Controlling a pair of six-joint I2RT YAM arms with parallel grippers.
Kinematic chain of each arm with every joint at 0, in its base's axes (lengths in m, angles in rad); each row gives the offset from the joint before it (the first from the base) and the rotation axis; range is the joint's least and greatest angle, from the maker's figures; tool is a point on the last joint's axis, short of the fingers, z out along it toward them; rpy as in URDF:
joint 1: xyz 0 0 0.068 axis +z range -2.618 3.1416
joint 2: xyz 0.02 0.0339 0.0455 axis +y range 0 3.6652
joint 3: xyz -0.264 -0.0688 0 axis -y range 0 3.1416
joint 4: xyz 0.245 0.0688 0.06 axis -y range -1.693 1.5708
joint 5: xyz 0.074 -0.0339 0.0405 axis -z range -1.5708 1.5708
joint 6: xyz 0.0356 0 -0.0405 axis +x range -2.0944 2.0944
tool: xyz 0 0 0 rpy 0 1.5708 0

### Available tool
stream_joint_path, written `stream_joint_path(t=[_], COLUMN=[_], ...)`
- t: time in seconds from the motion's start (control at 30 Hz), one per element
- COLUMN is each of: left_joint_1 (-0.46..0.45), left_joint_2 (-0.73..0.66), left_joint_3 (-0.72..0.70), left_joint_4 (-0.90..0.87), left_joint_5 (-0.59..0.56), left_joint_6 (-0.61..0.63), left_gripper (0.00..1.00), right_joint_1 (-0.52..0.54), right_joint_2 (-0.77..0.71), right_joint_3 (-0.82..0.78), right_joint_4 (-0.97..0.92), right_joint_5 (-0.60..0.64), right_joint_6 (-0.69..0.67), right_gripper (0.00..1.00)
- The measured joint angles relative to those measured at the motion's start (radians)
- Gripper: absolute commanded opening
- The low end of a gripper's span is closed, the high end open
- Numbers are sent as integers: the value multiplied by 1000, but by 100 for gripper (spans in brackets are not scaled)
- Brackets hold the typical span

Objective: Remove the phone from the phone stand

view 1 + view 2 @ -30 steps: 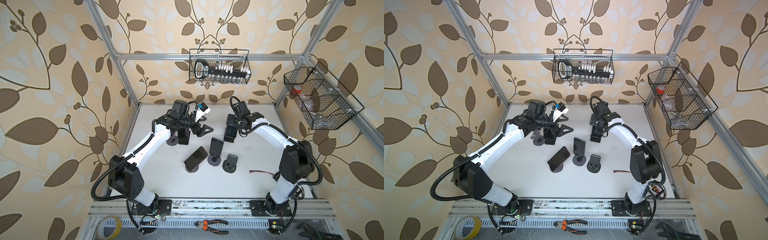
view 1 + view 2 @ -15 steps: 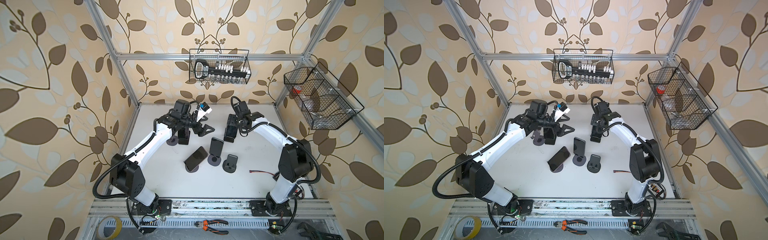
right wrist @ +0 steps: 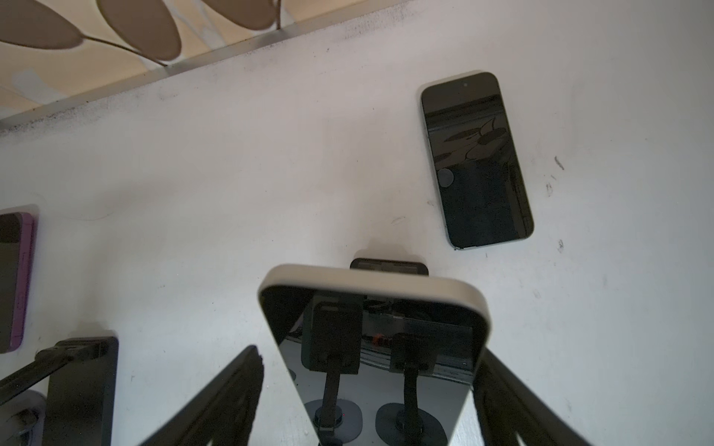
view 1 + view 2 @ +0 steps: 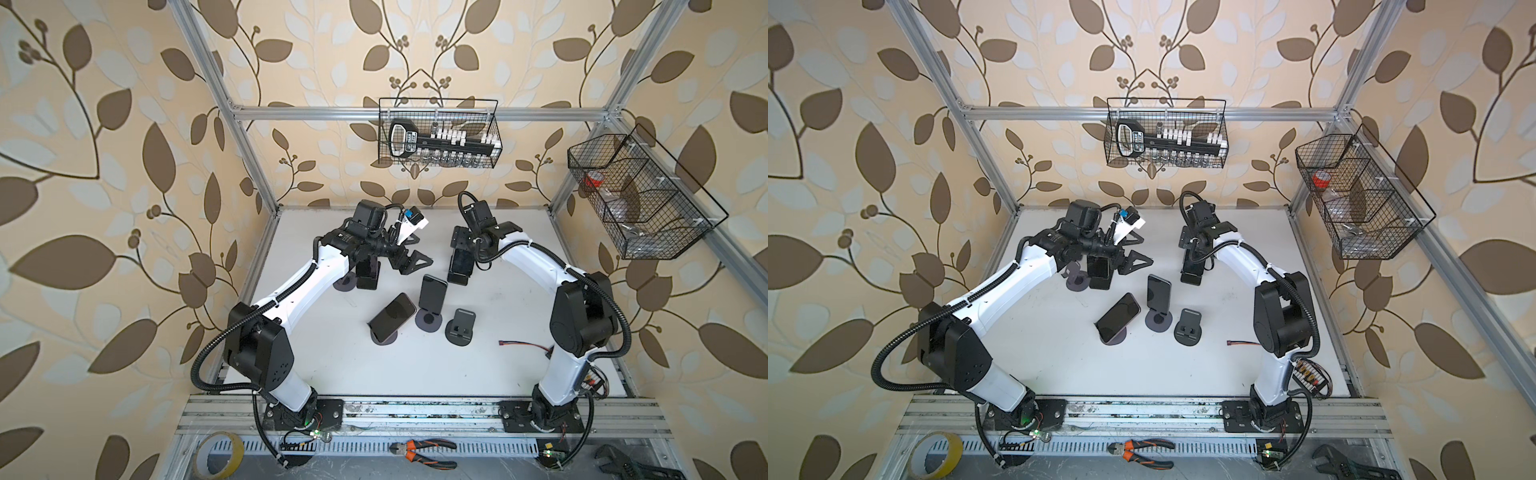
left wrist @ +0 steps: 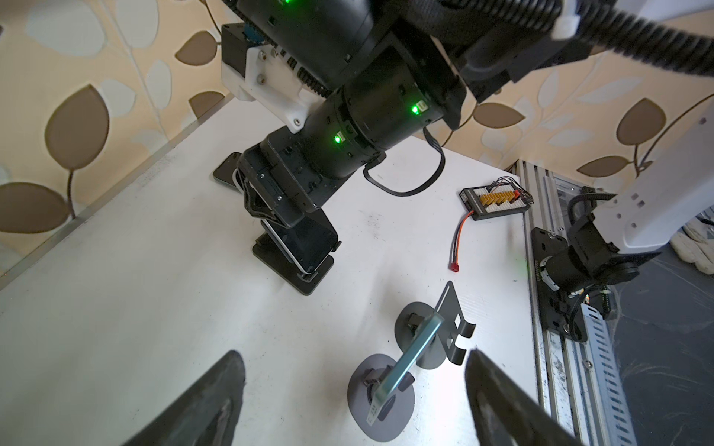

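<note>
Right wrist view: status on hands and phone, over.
Left hand open, empty. Right hand straddles phone, grip unclear. Phone seated on stand. Another phone flat nearby, apart.

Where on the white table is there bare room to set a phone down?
Widest bare patch: the white table strip between the front aluminium rail and the empty black stand. Another lies in the far right corner, behind the right arm. Crowded: the middle, where that stand, the slanted dark phone and the upright dark phone cluster.
</note>
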Motion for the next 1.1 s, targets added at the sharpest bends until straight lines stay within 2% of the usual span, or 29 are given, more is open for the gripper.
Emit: stream_joint_path(t=[1.1], left_joint_1=[-18], left_joint_2=[5], left_joint_3=[27], left_joint_4=[-26], left_joint_5=[-7], left_joint_6=[22], left_gripper=[89], right_joint_1=[-14], right_joint_2=[67], right_joint_3=[26], right_joint_4=[5], right_joint_5=[11], right_joint_6=[0], right_gripper=[83])
